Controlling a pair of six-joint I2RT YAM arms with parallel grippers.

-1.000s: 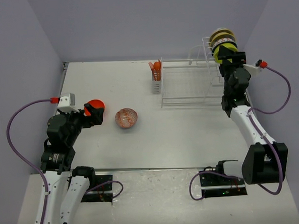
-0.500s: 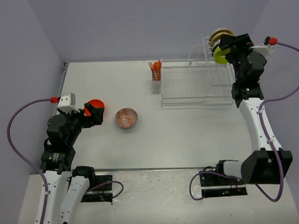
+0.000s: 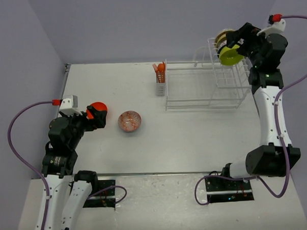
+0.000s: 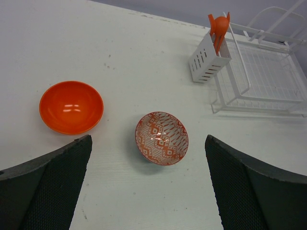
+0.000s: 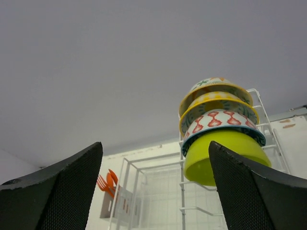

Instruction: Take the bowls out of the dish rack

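Observation:
The white dish rack (image 3: 203,95) stands at the back right. In its tall slotted end several bowls lean on edge; the lime-green bowl (image 3: 230,55) (image 5: 225,155) is the nearest of them, with patterned ones behind it. My right gripper (image 3: 238,41) (image 5: 154,148) hovers high beside that stack, open and empty. Two bowls rest on the table at the left: a plain orange bowl (image 4: 71,106) and an orange-red patterned bowl (image 3: 130,121) (image 4: 161,138). My left gripper (image 3: 98,115) (image 4: 147,139) hangs open above them and holds nothing.
A small white cutlery basket (image 3: 161,84) (image 4: 207,60) with orange utensils hangs on the rack's left end. The rack's low flat section (image 4: 268,79) holds nothing. Grey walls close in at the back and on both sides.
My right arm has lifted and swung back to the right, up to the stacked bowls, and its jaws have spread a little wider. The left arm and the table bowls have not moved.

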